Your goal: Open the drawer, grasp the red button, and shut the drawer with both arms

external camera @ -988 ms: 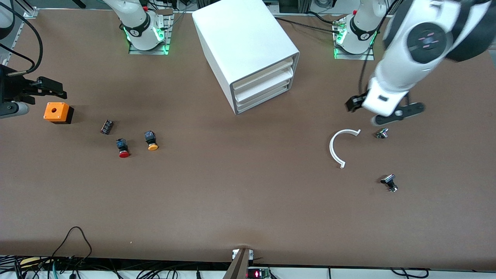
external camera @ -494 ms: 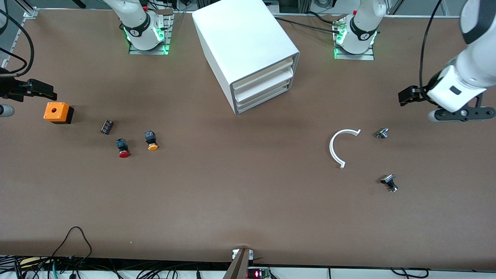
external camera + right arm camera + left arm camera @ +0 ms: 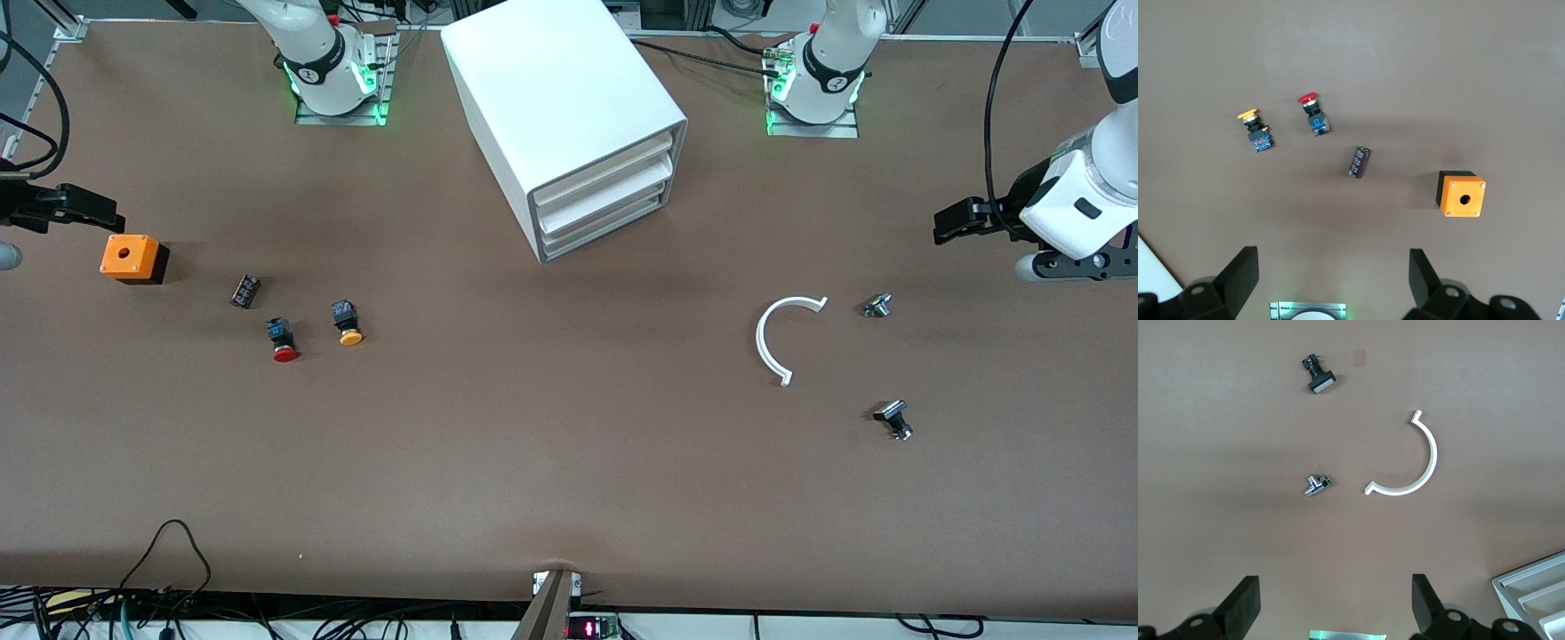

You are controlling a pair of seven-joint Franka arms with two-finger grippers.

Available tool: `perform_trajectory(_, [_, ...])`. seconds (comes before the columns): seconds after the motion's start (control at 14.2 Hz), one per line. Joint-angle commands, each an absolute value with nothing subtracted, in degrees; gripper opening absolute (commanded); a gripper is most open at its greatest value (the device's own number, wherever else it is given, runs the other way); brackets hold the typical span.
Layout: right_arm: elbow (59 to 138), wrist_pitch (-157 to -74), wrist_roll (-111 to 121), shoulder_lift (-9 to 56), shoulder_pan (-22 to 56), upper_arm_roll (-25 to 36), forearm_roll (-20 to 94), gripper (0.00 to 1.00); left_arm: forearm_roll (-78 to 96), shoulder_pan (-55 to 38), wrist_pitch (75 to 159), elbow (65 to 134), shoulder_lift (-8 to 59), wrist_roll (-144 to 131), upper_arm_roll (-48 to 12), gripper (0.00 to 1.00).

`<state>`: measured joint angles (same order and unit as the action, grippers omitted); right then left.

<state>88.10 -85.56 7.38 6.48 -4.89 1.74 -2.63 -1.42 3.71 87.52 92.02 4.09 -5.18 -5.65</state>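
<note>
Drawer (image 3: 607,190) fronts face the front camera and turn a little toward the left arm's end of the table (image 3: 569,480); all three sit closed in the white cabinet (image 3: 551,80), and the middle one is the drawer of the task. The button (image 3: 284,342) with the red cap lies on the table toward the right arm's end, nearer to the front camera than the cabinet, just beside the orange-yellow button (image 3: 348,324). Its body lies flat, with the red cap end pointing toward the front camera.

The right gripper (image 3: 1331,283) hangs over the table edge near the orange box (image 3: 132,258), fingers wide apart and empty. The left gripper (image 3: 1335,610) hangs over the other end of the table, near the small metal part (image 3: 877,306) and the white curved piece (image 3: 784,336), also wide open and empty.

The right arm appears much nearer to the button, so the left arm seems the better one for pulling the drawer.
</note>
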Motion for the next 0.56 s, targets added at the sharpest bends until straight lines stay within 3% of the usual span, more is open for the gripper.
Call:
perform_trajectory(0.0, [87.54,-85.69,7.03,6.59,-6.06,1.67,-2.99,1.0,-0.09,4.3,87.19,90.97,3.69,-4.22,-5.27,1.0])
perform_trajectory(0.49, [86.48,-85.69,6.77,6.59,-6.24,1.85,-2.9,1.0,-0.78,4.57,87.19,87.72,5.27,-4.31,-5.8,1.0])
